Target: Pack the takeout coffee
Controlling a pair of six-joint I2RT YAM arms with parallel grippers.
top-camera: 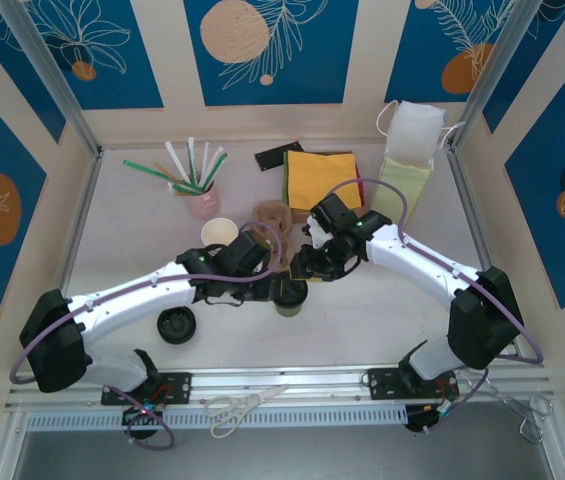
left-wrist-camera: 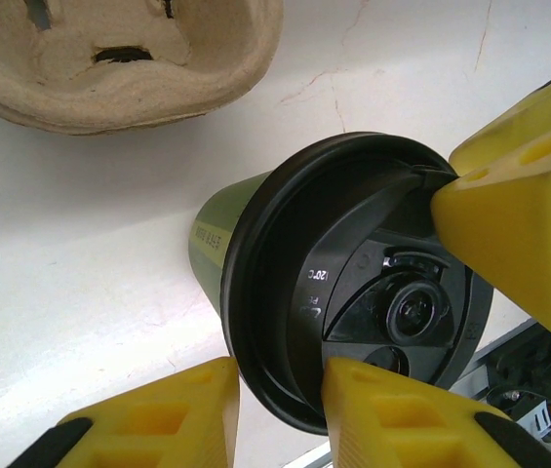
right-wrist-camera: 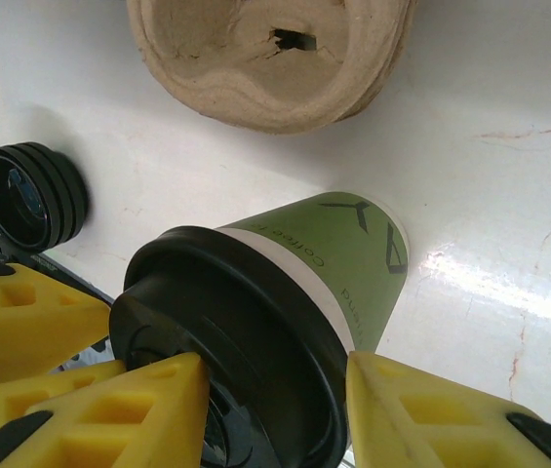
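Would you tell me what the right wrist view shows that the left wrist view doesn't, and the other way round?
Right wrist view: a stack of black lids, and the cream band just under the lid of the takeout coffee. Left wrist view: the moulded lettering on top of that black lid. Both: the green cup itself, the pulp carrier beyond it, and the left gripper and right gripper part open at the lid's rim.

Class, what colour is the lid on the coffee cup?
Black lid, best seen in the left wrist view.
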